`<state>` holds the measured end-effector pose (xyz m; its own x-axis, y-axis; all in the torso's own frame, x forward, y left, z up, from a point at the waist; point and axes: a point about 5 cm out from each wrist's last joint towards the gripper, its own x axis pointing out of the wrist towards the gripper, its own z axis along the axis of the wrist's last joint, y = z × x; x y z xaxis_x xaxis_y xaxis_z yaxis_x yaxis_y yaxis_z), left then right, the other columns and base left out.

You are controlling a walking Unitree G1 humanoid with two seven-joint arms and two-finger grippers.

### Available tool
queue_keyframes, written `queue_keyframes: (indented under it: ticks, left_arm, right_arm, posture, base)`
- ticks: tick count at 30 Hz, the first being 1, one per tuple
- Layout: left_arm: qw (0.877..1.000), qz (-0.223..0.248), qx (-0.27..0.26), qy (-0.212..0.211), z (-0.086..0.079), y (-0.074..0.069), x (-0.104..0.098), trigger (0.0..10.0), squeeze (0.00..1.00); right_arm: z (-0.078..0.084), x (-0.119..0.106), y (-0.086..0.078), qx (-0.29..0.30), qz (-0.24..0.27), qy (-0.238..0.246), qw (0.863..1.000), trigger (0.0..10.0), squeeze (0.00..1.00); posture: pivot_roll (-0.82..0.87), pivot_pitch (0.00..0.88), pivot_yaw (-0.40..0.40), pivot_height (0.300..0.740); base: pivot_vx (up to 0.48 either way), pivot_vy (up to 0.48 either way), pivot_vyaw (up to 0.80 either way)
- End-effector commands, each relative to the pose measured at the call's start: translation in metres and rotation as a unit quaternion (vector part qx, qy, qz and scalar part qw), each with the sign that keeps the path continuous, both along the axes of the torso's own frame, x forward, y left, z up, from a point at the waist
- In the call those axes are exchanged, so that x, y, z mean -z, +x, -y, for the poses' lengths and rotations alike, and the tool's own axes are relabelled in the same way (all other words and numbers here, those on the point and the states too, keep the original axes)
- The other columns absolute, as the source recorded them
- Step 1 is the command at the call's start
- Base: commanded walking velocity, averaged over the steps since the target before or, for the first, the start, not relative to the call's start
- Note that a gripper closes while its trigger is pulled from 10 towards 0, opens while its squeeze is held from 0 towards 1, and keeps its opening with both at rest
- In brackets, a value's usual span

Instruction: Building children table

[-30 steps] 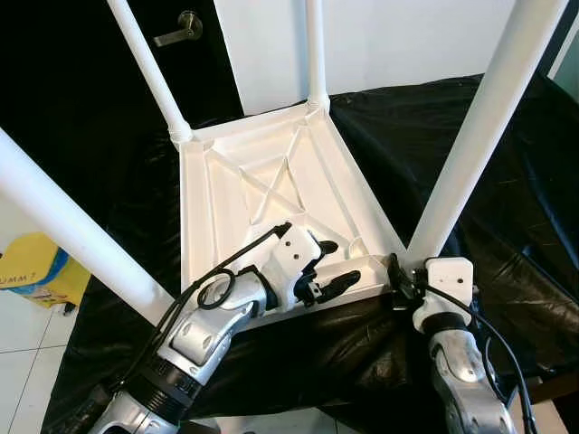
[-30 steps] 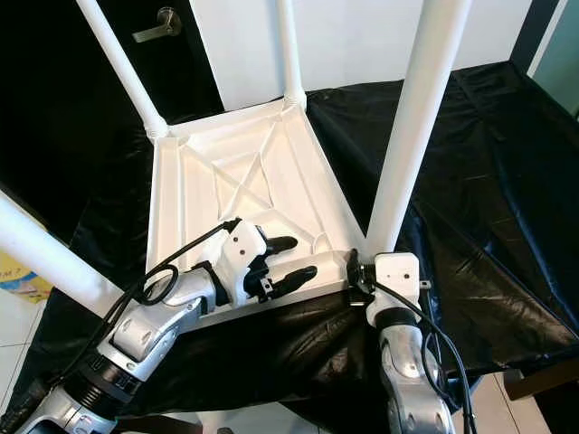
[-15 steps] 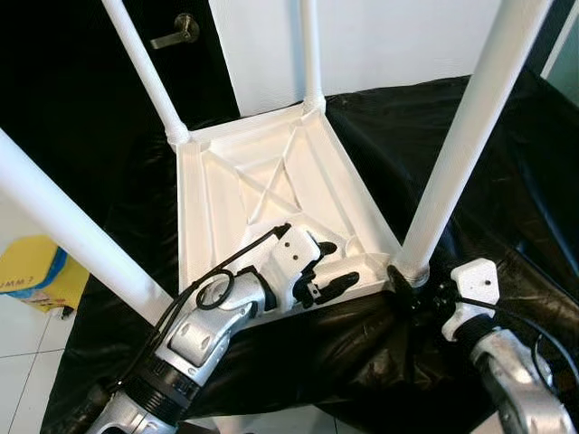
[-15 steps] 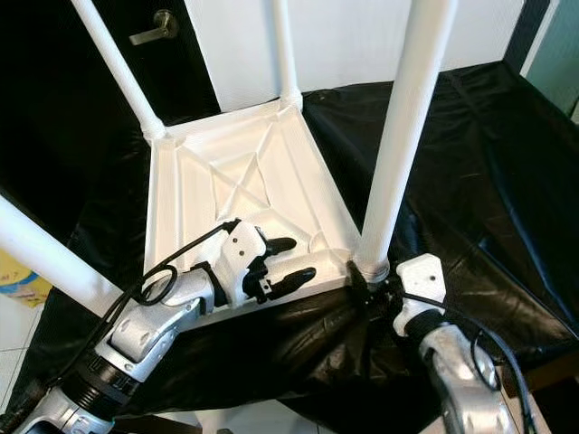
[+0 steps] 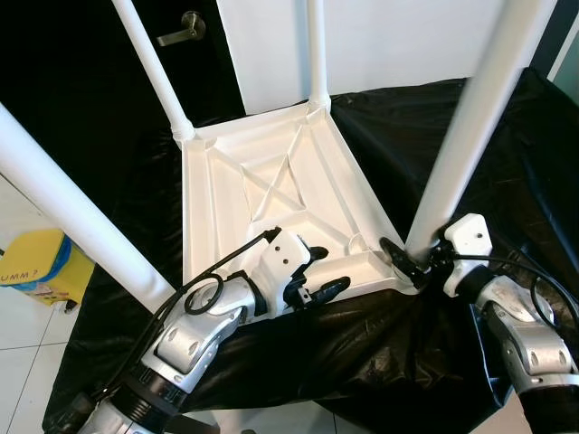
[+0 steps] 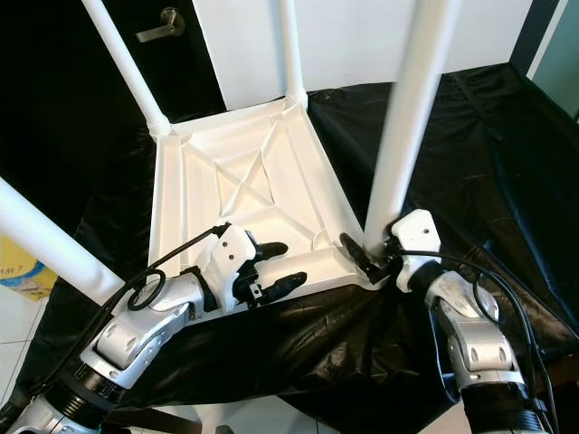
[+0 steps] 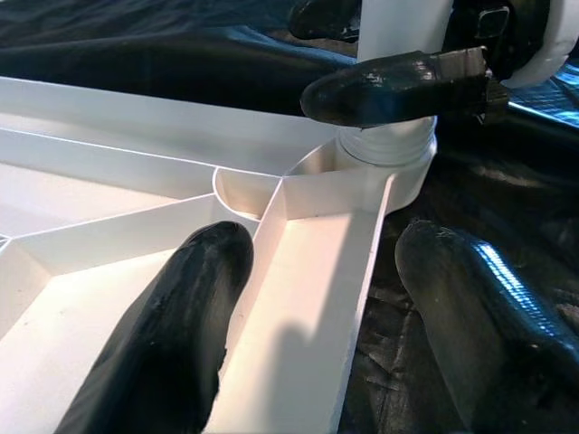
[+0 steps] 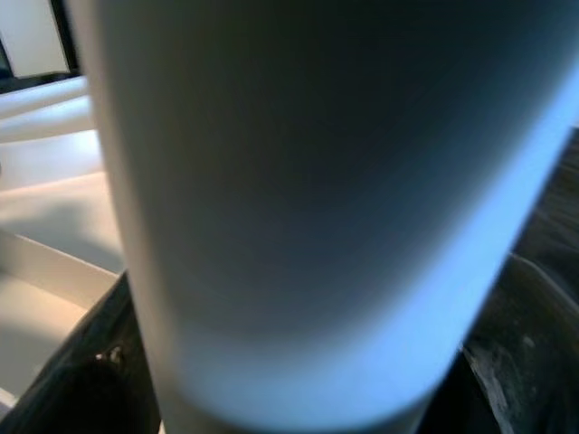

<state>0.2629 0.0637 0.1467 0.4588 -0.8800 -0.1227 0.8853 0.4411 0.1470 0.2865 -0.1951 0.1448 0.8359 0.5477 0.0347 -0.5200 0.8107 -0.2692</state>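
1. We see the white tabletop (image 5: 271, 194) lying upside down on a black sheet (image 5: 507, 163) that covers the counter; four white legs stand in its corners: far left leg (image 5: 149, 68), far right leg (image 5: 316, 50), near left leg (image 5: 72, 226), near right leg (image 5: 470, 127)
2. We judge the build as late: all legs are in their sockets, and what is left looks like tightening the near right leg and turning the table upright
3. Right gripper (image 6: 366, 262) sits at the base of the near right leg, jaws wrapped around it just above the socket, one finger on the tabletop side; the right wrist view is close on the leg, so we read it as clamped on the leg
4. Left gripper (image 5: 317, 276) has open jaws straddling the near rim of the tabletop, one finger (image 7: 172, 334) inside the ribbed tray, the other outside over the sheet, not gripping it; gaps show between the fingers and the rim
5. Yellow box (image 5: 36, 271) on the floor at near left
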Motion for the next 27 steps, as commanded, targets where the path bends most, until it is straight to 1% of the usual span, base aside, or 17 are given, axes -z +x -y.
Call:
queue_keyframes:
  ticks: [1,7,8,9,11,13,15,16,17,18,19,20,22,23,25,26,27]
  left_arm:
    - [0.998,-0.010,0.067,0.009,0.002,-0.006,-0.002,10.0,0.00]
    - [0.998,-0.011,0.069,0.004,0.004,-0.007,-0.004,10.0,0.00]
    - [0.998,-0.012,0.069,0.002,0.005,-0.009,-0.005,10.0,0.00]
    - [0.998,-0.012,0.069,0.002,0.005,-0.009,-0.005,10.0,0.00]
    - [0.998,-0.011,0.069,0.001,0.005,-0.011,-0.005,10.0,0.00]
    - [0.998,-0.011,0.065,-0.003,0.004,-0.012,-0.006,10.0,0.00]
    - [0.998,-0.011,0.055,-0.006,0.001,-0.013,-0.006,10.0,0.00]
    - [0.998,-0.011,0.055,-0.006,0.001,-0.013,-0.006,10.0,0.00]
    - [0.999,-0.011,0.050,-0.008,0.000,-0.013,-0.006,10.0,0.00]
    - [0.999,-0.011,0.050,-0.008,0.000,-0.013,-0.006,10.0,0.00]
    - [0.999,-0.010,0.046,-0.009,-0.001,-0.014,-0.006,10.0,0.00]
    - [0.999,-0.010,0.046,-0.009,-0.001,-0.014,-0.006,10.0,0.00]
    - [0.999,-0.008,0.035,-0.016,-0.004,-0.014,-0.008,10.0,0.00]
    - [0.999,-0.008,0.035,-0.016,-0.004,-0.014,-0.008,10.0,0.00]
    - [1.000,-0.001,0.014,-0.025,-0.009,-0.012,-0.013,10.0,0.00]
    - [1.000,-0.001,0.014,-0.025,-0.009,-0.012,-0.013,10.0,0.00]
    - [0.999,0.001,0.006,-0.032,-0.011,-0.011,-0.015,10.0,0.00]
  right_arm:
    - [-0.014,0.000,0.006,-0.031,-0.001,0.000,1.000,10.0,0.00]
    - [-0.022,-0.005,0.009,-0.045,0.016,0.002,0.999,10.0,0.00]
    - [-0.022,-0.008,0.008,-0.029,0.035,0.009,0.999,10.0,0.00]
    - [-0.022,-0.008,0.008,-0.029,0.035,0.009,0.999,10.0,0.00]
    - [-0.019,-0.009,0.005,0.000,0.048,0.020,0.999,10.0,0.00]
    - [-0.016,-0.007,-0.001,0.040,0.063,0.033,0.997,10.0,0.00]
    - [-0.015,-0.003,-0.015,0.089,0.073,0.059,0.992,10.0,0.00]
    - [-0.015,-0.003,-0.015,0.089,0.073,0.059,0.992,10.0,0.00]
    - [-0.017,-0.004,-0.024,0.111,0.089,0.070,0.987,10.0,0.00]
    - [-0.017,-0.004,-0.024,0.111,0.089,0.070,0.987,10.0,0.00]
    - [-0.019,-0.004,-0.033,0.135,0.094,0.093,0.982,10.0,0.00]
    - [-0.019,-0.004,-0.033,0.135,0.094,0.093,0.982,10.0,0.00]
    - [-0.024,-0.005,-0.049,0.167,0.098,0.123,0.973,10.0,0.00]
    - [-0.024,-0.005,-0.049,0.167,0.098,0.123,0.973,10.0,0.00]
    - [-0.030,-0.004,-0.062,0.174,0.097,0.124,0.972,10.0,0.00]
    - [-0.030,-0.004,-0.062,0.174,0.097,0.124,0.972,10.0,0.00]
    - [-0.031,-0.002,-0.066,0.172,0.092,0.121,0.973,10.0,0.00]
  posture:
    - [-0.19,0.053,0.091,0.740]
    - [-0.19,0.055,0.087,0.740]
    - [-0.18,0.057,0.079,0.740]
    - [-0.18,0.057,0.079,0.740]
    - [-0.17,0.057,0.077,0.740]
    - [-0.17,0.064,0.073,0.740]
    - [-0.16,0.073,0.069,0.740]
    - [-0.16,0.073,0.069,0.740]
    - [-0.16,0.080,0.069,0.740]
    - [-0.16,0.080,0.069,0.740]
    - [-0.16,0.086,0.067,0.740]
    - [-0.16,0.086,0.067,0.740]
    - [-0.16,0.099,0.064,0.740]
    - [-0.16,0.099,0.064,0.740]
    - [-0.16,0.111,0.062,0.740]
    - [-0.16,0.111,0.062,0.740]
    - [-0.16,0.111,0.062,0.740]
  base:
    - [0.000,0.000,0.00]
    - [0.000,0.000,0.00]
    - [0.000,0.000,0.00]
    - [0.000,0.000,0.00]
    - [0.000,0.000,0.00]
    - [0.000,0.000,0.00]
    - [0.000,0.000,0.00]
    - [0.000,0.000,0.00]
    - [0.000,0.000,0.00]
    - [0.000,0.000,0.00]
    - [0.000,0.000,0.00]
    - [0.000,0.000,0.00]
    - [0.000,0.000,0.00]
    - [0.000,0.000,0.00]
    - [0.000,0.000,0.00]
    - [0.000,0.000,0.00]
    - [0.000,0.000,0.00]
